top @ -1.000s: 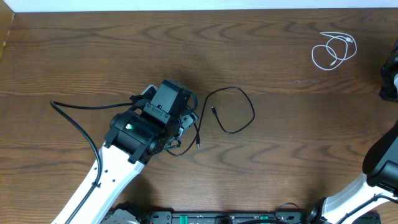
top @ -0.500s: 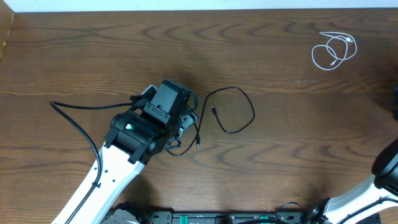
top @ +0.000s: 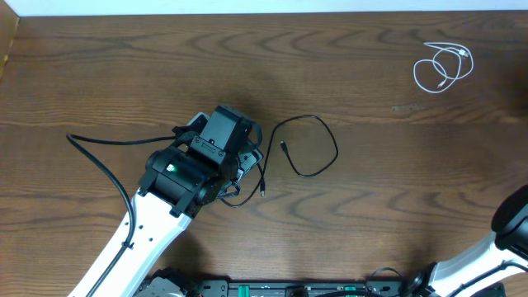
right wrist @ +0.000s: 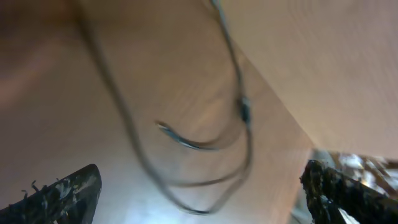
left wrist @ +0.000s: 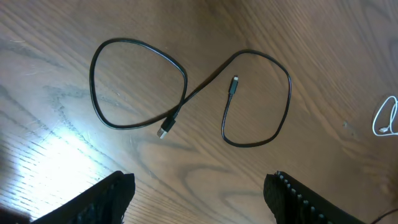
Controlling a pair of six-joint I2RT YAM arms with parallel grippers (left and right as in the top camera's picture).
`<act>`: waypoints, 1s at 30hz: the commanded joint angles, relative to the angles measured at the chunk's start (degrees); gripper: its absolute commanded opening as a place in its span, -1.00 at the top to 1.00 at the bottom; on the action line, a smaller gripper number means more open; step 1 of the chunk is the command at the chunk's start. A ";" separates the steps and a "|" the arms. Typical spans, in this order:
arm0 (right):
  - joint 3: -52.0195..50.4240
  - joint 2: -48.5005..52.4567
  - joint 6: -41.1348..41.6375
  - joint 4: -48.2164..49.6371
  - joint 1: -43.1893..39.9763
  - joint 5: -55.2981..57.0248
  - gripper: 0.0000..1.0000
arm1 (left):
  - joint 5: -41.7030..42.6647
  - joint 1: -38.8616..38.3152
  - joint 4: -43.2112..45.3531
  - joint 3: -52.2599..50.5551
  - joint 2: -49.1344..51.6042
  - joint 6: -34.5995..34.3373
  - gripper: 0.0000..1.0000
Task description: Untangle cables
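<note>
The black cable (top: 336,148) lies loose on the wooden table (top: 371,214) in a flat figure-eight, both plug ends free. My left gripper (top: 247,157) hovers over its left part. In the left wrist view the black cable (left wrist: 290,93) lies ahead of the left gripper (left wrist: 199,193), which is open and holds nothing. The white cable (top: 437,66) is coiled apart at the far right; its edge (left wrist: 385,118) shows in the left wrist view. In the right wrist view a dark cable (right wrist: 244,109) is blurred below my right gripper (right wrist: 199,193), whose jaws stand wide open around nothing.
A thicker black arm wire (top: 99,161) trails left from the left arm. Part of the right arm (top: 511,223) shows at the lower right corner; its gripper is outside the overhead view. The table's back edge (top: 247,14) runs along the top.
My right gripper has opened and pulled away out of the overhead view at the right edge. The white cable stays coiled in place. The left arm and black cable have not moved.
</note>
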 commanded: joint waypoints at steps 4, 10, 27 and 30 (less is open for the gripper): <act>0.72 0.02 0.26 1.14 4.15 -22.16 -0.99 | -0.76 0.20 -0.24 0.31 0.24 1.03 -0.44; 0.59 0.15 1.99 5.73 4.72 -57.09 -0.99 | -0.76 0.20 -0.17 0.31 0.24 1.01 -0.44; 7.87 5.97 -2.97 17.14 13.73 -38.07 -0.98 | -0.74 0.20 -1.18 0.28 0.24 1.03 -0.44; 7.87 10.71 -5.33 17.49 13.70 -35.21 -0.99 | -0.76 0.20 -0.70 0.26 0.24 0.98 -0.45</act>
